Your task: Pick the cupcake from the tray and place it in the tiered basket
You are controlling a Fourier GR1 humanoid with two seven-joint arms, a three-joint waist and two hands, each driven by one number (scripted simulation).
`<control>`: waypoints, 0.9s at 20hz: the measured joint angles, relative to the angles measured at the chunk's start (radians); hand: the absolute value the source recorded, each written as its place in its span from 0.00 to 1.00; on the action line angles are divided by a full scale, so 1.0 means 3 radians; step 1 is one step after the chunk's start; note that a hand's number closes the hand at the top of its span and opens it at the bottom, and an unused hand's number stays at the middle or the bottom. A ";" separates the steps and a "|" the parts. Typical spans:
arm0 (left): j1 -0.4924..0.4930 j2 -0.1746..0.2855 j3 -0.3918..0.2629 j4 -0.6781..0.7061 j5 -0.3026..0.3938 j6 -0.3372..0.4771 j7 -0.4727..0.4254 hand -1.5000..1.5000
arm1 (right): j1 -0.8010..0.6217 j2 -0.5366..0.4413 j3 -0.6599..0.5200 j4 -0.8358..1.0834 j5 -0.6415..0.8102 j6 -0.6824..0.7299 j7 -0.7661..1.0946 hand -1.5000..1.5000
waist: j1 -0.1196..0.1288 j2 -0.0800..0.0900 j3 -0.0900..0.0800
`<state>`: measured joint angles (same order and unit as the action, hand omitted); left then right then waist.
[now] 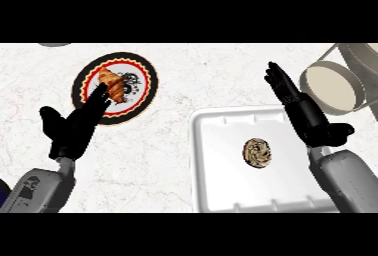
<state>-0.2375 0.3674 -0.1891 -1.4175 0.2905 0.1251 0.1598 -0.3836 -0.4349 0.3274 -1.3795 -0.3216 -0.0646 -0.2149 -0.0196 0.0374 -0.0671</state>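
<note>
Cupcake (257, 152) sits on the white tray (218, 131), near the tray's middle, seen from above as a round swirled top. No long axis to line up with; any approach angle looks the same.

Right hand (306, 116): fingers straight and held together, pointing away from the robot, holding nothing. It hovers over the tray's right edge. The cupcake lies to its left and a little nearer the robot, close by.

Left hand (71, 129): spread open, empty, fingertips overlapping the rim of a patterned plate (140, 97) that carries a croissant (111, 82). Well apart from the cupcake, with bare table (184, 70) between.

Tiered basket (334, 86) stands at the far right, just beyond the right hand's fingertips.

Judgement: the right hand is the nearer 1 to both cupcake and basket. Pick not yet made.
</note>
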 measured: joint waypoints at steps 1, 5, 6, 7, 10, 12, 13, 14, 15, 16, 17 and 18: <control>0.0015 -0.0024 0.0002 0.0029 0.0001 0.0013 -0.0004 0.50 | -0.0005 -0.0021 -0.0020 0.0010 0.0020 -0.0019 0.0007 1.00 | 0.0008 -0.0024 0.0047; 0.0329 -0.0107 -0.0017 0.0138 -0.0186 0.0255 -0.0202 0.50 | 0.0007 -0.0270 -0.0327 -0.0098 0.0046 -0.0179 0.0019 1.00 | 0.0014 -0.0102 0.0157; 0.0432 -0.0115 -0.0017 0.0170 -0.0244 0.0326 -0.0266 0.50 | -0.0010 -0.0345 -0.0443 -0.0128 0.0044 -0.0235 0.0013 1.00 | 0.0017 -0.0114 0.0171; 0.0486 -0.0118 0.0001 0.0191 -0.0254 0.0369 -0.0274 0.50 | 0.0055 -0.0470 -0.0536 -0.0018 0.0151 -0.0401 0.0096 0.00 | -0.0028 -0.0120 0.0169; 0.0639 -0.0160 0.0019 0.0183 -0.0283 0.0474 -0.0349 0.50 | 0.0240 -0.0393 -0.0959 0.0152 0.0026 -0.0946 0.0275 0.00 | -0.0087 -0.0146 0.0204; 0.0730 -0.0189 0.0010 0.0158 -0.0334 0.0541 -0.0440 0.50 | 0.0401 -0.0264 -0.1161 0.0082 -0.0063 -0.1225 0.0244 0.00 | -0.0088 -0.0159 0.0218; 0.0774 -0.0225 -0.0016 0.0137 -0.0364 0.0565 -0.0494 0.50 | 0.0494 -0.0201 -0.1226 0.0000 -0.0094 -0.1313 0.0199 0.00 | -0.0074 -0.0161 0.0224; 0.0779 -0.0258 -0.0029 0.0134 -0.0391 0.0601 -0.0495 0.50 | 0.0627 -0.0148 -0.1270 -0.0136 -0.0128 -0.1354 0.0152 0.00 | -0.0065 -0.0160 0.0226; 0.0838 -0.0278 -0.0048 0.0077 -0.0420 0.0629 -0.0526 0.50 | 0.0766 -0.0110 -0.1294 -0.0297 -0.0149 -0.1383 0.0134 0.00 | -0.0052 -0.0162 0.0229; 0.0840 -0.0297 -0.0056 0.0084 -0.0445 0.0639 -0.0528 0.50 | 0.0891 -0.0103 -0.1312 -0.0458 -0.0159 -0.1388 0.0146 0.00 | -0.0040 -0.0159 0.0231; 0.0872 -0.0304 -0.0051 0.0072 -0.0454 0.0639 -0.0569 0.50 | 0.1022 -0.0149 -0.1308 -0.0662 -0.0165 -0.1376 0.0229 0.00 | -0.0036 -0.0161 0.0232; 0.0882 -0.0305 -0.0039 0.0075 -0.0454 0.0634 -0.0581 0.50 | 0.1132 -0.0202 -0.1278 -0.0836 -0.0138 -0.1384 0.0335 0.00 | -0.0032 -0.0161 0.0231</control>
<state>0.0270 0.2760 -0.2007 -1.3951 0.1542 0.3154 -0.0144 -0.0440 -0.4955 -0.0560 -1.6303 -0.3629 -0.4797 -0.1145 -0.0292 -0.0109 0.0023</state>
